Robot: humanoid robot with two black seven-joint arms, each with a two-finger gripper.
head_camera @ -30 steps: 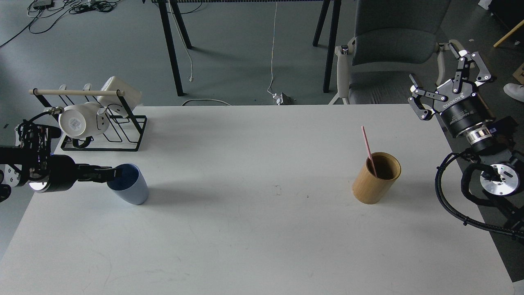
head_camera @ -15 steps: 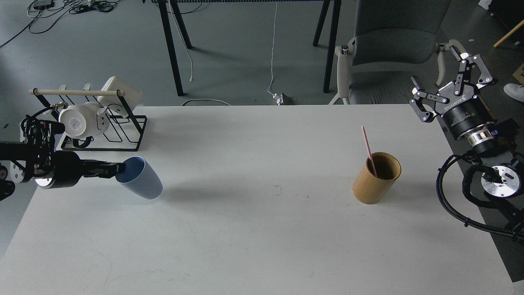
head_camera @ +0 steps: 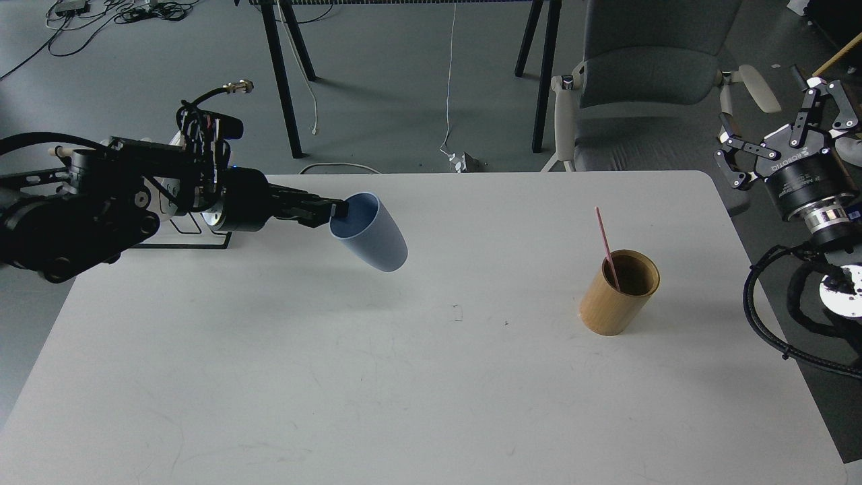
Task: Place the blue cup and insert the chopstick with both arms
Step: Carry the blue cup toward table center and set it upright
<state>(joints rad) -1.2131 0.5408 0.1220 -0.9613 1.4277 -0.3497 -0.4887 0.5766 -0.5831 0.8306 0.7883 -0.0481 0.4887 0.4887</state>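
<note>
Cup (head_camera: pixel 372 234) tilted, mouth toward left hand (head_camera: pixel 335 209), base lower-right.

I see a white table (head_camera: pixel 404 377), tan wooden holder (head_camera: pixel 616 296) standing on its right side, grey chair (head_camera: pixel 640 74) beyond its far edge, black rack (head_camera: pixel 195 236) at its far left.

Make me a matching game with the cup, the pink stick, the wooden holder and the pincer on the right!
Things:
1. blue cup
2. chopstick
3. holder
4. right pincer

States:
A. open, holding nothing, off the table's right edge
B. standing on the table
C. tilted, held at its rim by the left pincer
D. leaning inside the holder

Pairs: 1-C, 2-D, 3-B, 4-A
</note>
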